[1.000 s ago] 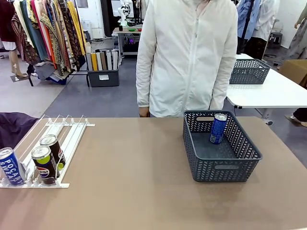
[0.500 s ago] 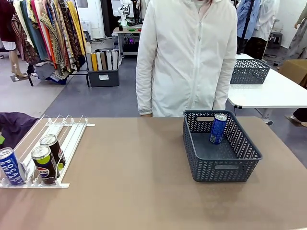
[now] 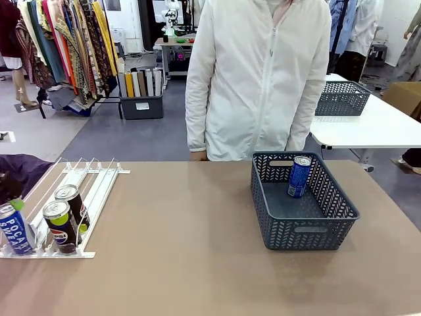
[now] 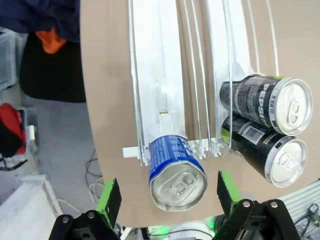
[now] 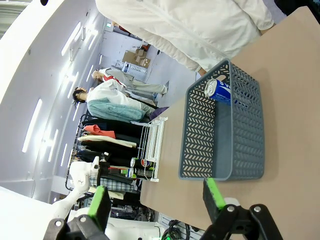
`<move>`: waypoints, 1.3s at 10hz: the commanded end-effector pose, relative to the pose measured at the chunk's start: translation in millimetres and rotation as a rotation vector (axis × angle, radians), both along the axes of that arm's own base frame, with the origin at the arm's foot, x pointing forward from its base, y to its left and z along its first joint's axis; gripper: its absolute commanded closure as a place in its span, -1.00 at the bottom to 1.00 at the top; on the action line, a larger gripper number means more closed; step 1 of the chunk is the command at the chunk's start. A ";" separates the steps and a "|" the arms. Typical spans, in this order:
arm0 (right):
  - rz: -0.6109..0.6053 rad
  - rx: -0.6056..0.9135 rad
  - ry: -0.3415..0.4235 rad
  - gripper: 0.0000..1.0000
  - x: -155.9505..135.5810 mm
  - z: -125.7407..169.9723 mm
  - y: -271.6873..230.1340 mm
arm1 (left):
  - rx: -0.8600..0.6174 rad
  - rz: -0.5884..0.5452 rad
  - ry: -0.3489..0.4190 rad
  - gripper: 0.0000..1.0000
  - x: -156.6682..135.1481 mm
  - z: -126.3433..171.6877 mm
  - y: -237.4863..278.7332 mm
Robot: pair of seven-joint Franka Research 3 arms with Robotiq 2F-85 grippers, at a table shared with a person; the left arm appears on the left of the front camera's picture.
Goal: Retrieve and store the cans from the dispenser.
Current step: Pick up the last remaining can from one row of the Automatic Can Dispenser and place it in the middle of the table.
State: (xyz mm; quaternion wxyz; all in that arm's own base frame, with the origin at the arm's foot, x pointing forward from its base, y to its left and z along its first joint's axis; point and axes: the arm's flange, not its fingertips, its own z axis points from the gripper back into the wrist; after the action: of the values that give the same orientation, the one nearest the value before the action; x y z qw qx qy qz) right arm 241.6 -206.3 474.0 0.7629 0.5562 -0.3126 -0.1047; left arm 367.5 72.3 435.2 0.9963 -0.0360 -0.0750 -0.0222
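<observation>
- Table [image 3: 184,257], brown: bare across the middle of the front view; judged a free carry route.
- Basket [image 3: 309,232], dark grey, centre right: one blue can [image 3: 298,176] leans inside.
- Dispenser [image 3: 89,181], lower left: Pocari can [image 4: 177,172] against the front stopper, Pepsi cans [image 4: 260,97] in the lane beside it.
- Left gripper [image 4: 167,197]: jaws spread astride the Pocari can; centre, lower, then close.
- Right gripper [image 5: 156,197]: jaws spread, empty.

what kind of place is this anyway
Probably a robot test lab dressed up like a shop. A clothes rack stands at the back, a white table with a basket sits to one side, and a can dispenser is on the brown table.
</observation>
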 end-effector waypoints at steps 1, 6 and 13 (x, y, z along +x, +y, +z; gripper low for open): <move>-0.004 0.009 -0.038 -1.00 3.5 2.8 0.2 | -0.025 -0.018 0.053 -1.00 -26.6 -31.7 -4.9; -0.004 0.009 -0.038 -1.00 3.5 2.8 0.2 | -0.019 -0.056 0.094 -1.00 -28.0 -52.3 -17.1; -0.004 0.009 -0.038 -1.00 3.5 2.8 0.2 | -0.004 -0.055 0.066 1.00 -25.4 -57.1 -22.0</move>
State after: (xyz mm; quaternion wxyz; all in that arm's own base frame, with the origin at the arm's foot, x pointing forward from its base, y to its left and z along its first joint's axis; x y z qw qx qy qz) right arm 241.6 -206.3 474.0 0.7629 0.5562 -0.3126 -0.1047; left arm 375.9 61.5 405.9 0.9979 -0.0386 -0.0331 -0.0413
